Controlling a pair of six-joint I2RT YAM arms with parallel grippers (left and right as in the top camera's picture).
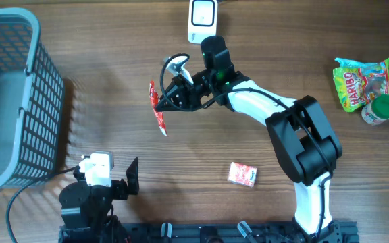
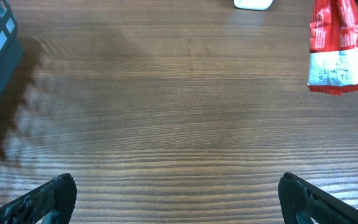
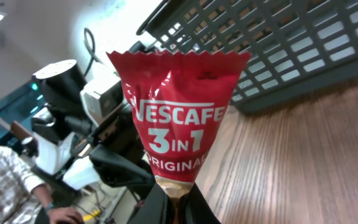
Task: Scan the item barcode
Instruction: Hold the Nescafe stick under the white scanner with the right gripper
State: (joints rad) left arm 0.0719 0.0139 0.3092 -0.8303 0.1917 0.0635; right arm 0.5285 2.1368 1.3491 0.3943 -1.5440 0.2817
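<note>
Nearest us, well short of the scanner [image 1: 202, 20], we see the left gripper [image 2: 176, 200] with its jaws wide apart above the bare counter [image 1: 248, 142]. Farther on, the right gripper [image 1: 172, 93] has its jaws clamped on the end of a red sachet [image 1: 158, 108], near the scanner, on its basket [image 1: 12, 101] side. The scanner itself sits at the far edge.

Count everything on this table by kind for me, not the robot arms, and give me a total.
Coffee sachets: 1, the Nescafe sachet
Candy bags: 1, the Haribo bag
Jars: 1, the green-lidded jar
Boxes: 1, the small red box
Baskets: 1, the basket
Scanners: 1, the white scanner
Total: 6
</note>
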